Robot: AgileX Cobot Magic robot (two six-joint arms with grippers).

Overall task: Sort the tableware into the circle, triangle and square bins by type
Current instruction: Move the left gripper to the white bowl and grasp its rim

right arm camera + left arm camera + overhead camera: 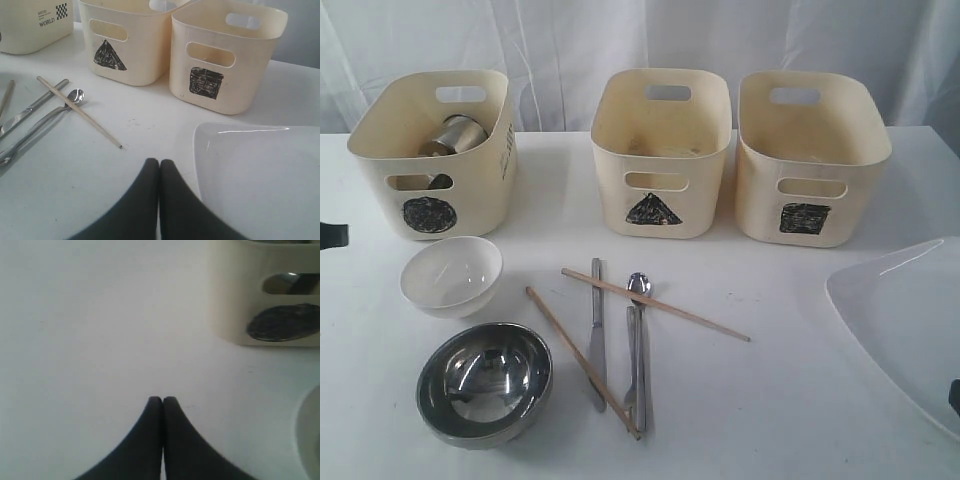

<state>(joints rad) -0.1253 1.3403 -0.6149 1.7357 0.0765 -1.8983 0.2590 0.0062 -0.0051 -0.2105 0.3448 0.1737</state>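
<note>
Three cream bins stand at the back: circle bin (430, 160), triangle bin (660, 150), square bin (810, 155). Steel mugs (455, 135) lie inside the circle bin. A small white bowl (451, 274) and a steel bowl (485, 382) sit at front left. Knife (596, 335), spoon (639, 340), fork (631, 365) and two chopsticks (655, 304) lie in the middle. The large white plate (910, 325) is at the right edge. My left gripper (162, 399) is shut and empty over bare table near the circle bin (265, 295). My right gripper (159, 161) is shut and empty beside the plate (260, 175).
A white curtain hangs behind the bins. In the exterior view only a dark bit of the left arm (332, 235) shows at the left edge. The white table (770, 400) runs to the front.
</note>
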